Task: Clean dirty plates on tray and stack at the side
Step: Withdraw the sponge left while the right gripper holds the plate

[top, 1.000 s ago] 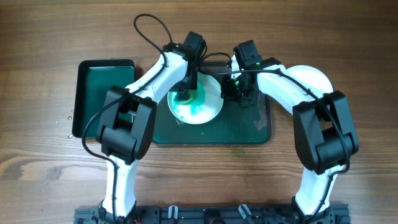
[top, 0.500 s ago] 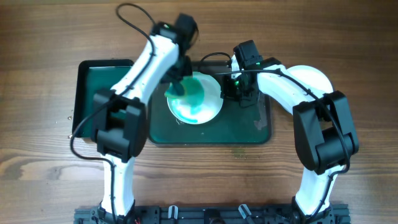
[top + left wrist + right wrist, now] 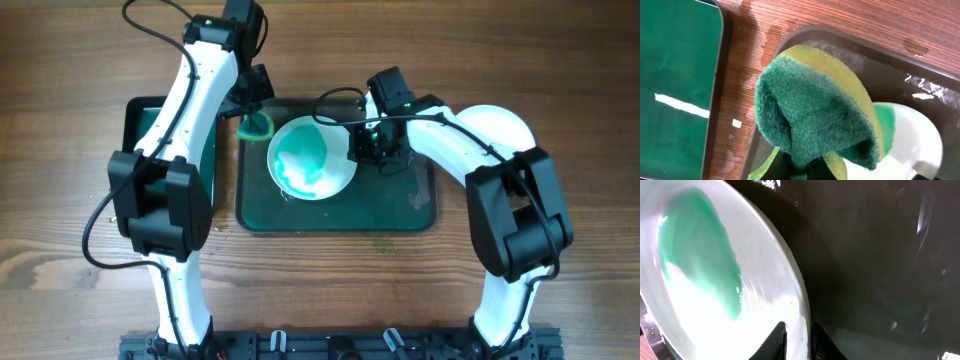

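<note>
One dirty plate (image 3: 312,160), white with a teal-green smear, lies on the left half of the large dark-green tray (image 3: 400,212). My right gripper (image 3: 362,148) is slightly open and closing on its right rim; in the right wrist view the fingers (image 3: 797,332) straddle the edge of the plate (image 3: 715,280). My left gripper (image 3: 255,125) is shut on a folded green-and-yellow sponge (image 3: 815,110) and holds it over the tray's far left corner, just off the plate (image 3: 912,145). A clean white plate (image 3: 503,122) lies on the table to the right, partly under my right arm.
A smaller deep green tray (image 3: 140,150) sits on the table left of the large tray, partly under my left arm; it also shows in the left wrist view (image 3: 675,75). Water drops lie on the wood between the trays. The large tray's right half (image 3: 880,255) is wet.
My left gripper has carried the sponge off the plate, up and to the left, to the tray's far left corner. My right gripper has loosened its hold on the plate's rim.
</note>
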